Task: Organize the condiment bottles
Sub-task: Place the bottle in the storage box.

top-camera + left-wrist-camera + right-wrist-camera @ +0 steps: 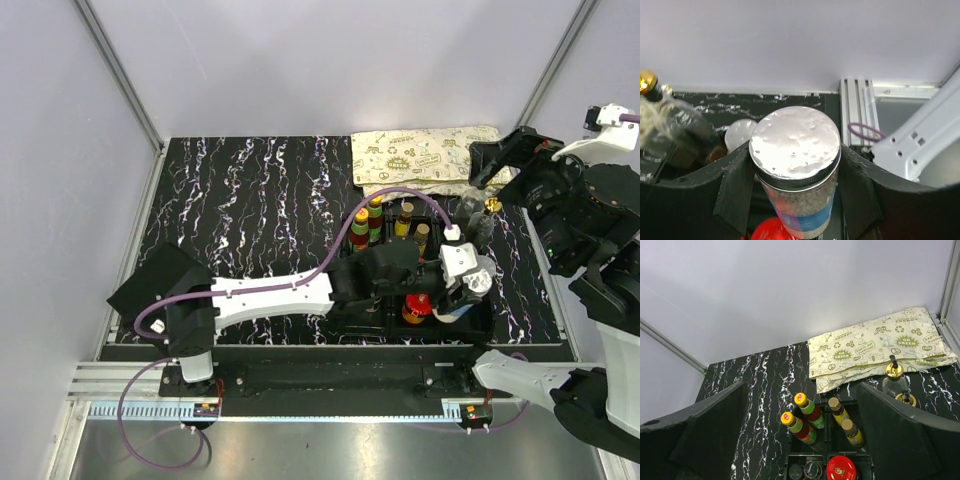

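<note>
Currently left end effector [795,195] pinches grey-lidded shaker [795,142], apparently above black tray [825,440]; right end effector [801,386] spread wide, empty.

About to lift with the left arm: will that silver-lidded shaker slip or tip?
Probably fairly secure: the left gripper clamps the shaker high up, on both sides. Its clear wall may be slick, so it could slide down. It looks full of white granules, so it is likely heavy for its size.
</note>
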Motion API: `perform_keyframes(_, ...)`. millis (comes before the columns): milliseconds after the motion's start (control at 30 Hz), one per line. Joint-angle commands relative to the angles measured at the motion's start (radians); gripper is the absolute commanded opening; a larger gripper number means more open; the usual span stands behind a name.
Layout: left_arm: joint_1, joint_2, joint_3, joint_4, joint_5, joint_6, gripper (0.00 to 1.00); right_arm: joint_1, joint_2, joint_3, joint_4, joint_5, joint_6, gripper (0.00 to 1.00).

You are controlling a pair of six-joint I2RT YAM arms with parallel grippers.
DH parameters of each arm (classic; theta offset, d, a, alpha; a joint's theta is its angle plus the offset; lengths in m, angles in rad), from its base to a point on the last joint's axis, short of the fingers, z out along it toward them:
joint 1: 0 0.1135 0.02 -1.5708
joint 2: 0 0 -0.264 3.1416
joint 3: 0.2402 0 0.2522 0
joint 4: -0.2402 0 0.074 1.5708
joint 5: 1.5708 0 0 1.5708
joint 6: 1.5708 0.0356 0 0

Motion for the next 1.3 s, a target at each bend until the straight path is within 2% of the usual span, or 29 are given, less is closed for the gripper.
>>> perform_keyframes(0,-0.003,0.053,0.118,0.166,0.066,0.004,0.00,-0.006,-0.008,-0.007,-0.003,0.028,-0.017,1.00)
perform_keyframes(333,-0.001,0.189,0.160,0.282,0.109,-0.027,0.00,-0.006,-0.066,-0.016,-0.052,0.004,-0.009,1.00)
perform_keyframes(433,0.017,0.243,0.212,0.299,0.133,-0.044,0.00,-0.006,-0.106,-0.041,-0.089,0.005,0.020,1.00)
perform_keyframes(533,0.045,0.298,0.255,0.335,0.161,-0.127,0.00,-0.006,-0.138,-0.053,-0.120,0.011,0.040,1.00)
perform_keyframes(667,0.060,0.372,0.310,0.336,0.164,-0.141,0.00,-0.006,-0.149,-0.046,-0.158,0.001,0.054,1.00)
perform_keyframes(967,0.060,0.453,0.375,0.298,0.047,-0.093,0.00,-0.006,-0.156,-0.047,-0.190,-0.013,0.071,1.00)
perform_keyframes(1267,0.049,0.432,0.245,0.355,-0.091,-0.084,0.00,-0.006,-0.158,-0.065,-0.192,-0.016,0.072,1.00)
